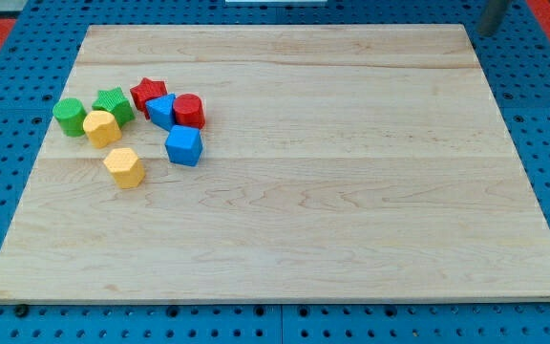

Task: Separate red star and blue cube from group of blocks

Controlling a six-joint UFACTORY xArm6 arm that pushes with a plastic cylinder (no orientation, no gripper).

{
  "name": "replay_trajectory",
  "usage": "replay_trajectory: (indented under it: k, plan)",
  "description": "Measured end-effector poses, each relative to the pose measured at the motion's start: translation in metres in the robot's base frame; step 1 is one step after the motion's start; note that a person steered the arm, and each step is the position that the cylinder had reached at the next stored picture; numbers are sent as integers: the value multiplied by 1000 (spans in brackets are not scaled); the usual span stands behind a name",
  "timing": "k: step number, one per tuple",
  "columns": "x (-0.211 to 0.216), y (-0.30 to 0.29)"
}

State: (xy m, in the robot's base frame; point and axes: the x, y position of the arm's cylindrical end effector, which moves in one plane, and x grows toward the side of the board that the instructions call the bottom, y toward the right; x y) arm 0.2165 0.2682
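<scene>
Wooden board (351, 191) on a blue pegboard surface (8, 115). Blocks clustered at the view's upper left — red star (147, 94) touching a blue block (163, 111), with a red cylinder (189, 111) just beside that on the view's right. Blue cube (183, 146) just below this trio. Green star (113, 104) left of the red star; green cylinder (69, 117) further left; yellow block (101, 127) between them. Second yellow block (124, 167) lowest, slightly apart. Rod (493, 16) at the view's top right corner — tip visible.
</scene>
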Motion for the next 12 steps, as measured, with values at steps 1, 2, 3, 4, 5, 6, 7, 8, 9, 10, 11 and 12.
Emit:
replay_trajectory:
  k: [1, 2, 3, 4, 5, 6, 7, 8, 9, 10, 11, 12]
  plan:
    - [3, -19]
    - [5, -157]
    - [4, -173]
    - [4, -174]
    - [4, -174]
    - [9, -174]
    - [34, -173]
    - [50, -200]
    - [50, -202]
    - [0, -239]
    - [-19, -316]
    - [-11, -405]
